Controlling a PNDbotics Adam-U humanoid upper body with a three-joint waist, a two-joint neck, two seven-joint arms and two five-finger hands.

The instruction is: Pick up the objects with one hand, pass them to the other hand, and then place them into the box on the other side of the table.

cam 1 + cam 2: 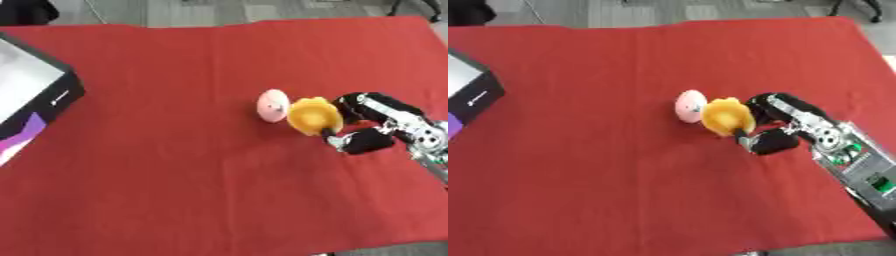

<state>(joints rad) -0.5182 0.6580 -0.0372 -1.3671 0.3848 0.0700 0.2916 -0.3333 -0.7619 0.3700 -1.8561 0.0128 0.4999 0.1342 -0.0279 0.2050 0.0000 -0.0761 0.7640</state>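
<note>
Near edge: only the red cloth [192, 200] spread over the desk, flat, with a sliver of grey floor showing past its near right corner.

Right of centre, mid-depth: right robot hand [785, 129], black with silver joints, reaching in from the right side on a silver and black arm with green parts near the wrist. Fingers [363, 106] curled over the far side and thumb [360, 142] curled in on the near side, pinching a yellow object [313, 115] between them. Rounded, with a wavy, scalloped edge; held at the fingertips on the left side of the hand. Cannot tell whether resting on the cloth or lifted just above it.

Just left of the yellow object, touching or nearly so: a pink object [273, 105], small and oval, pale with a few faint marks on its face, lying on the cloth. Not held by the robot hand.

Far left, at the left edge: the box [54, 95], black-walled with a pale grey inside and a purple and white patch on its near side, set askew and cut off by the frame. Well apart from both objects, with a wide stretch of red cloth between.

Far side: the cloth's far edge, then grey floor [175, 10] beyond, with dark shapes at the far left and far right corners.

Left robot hand: in neither view.
</note>
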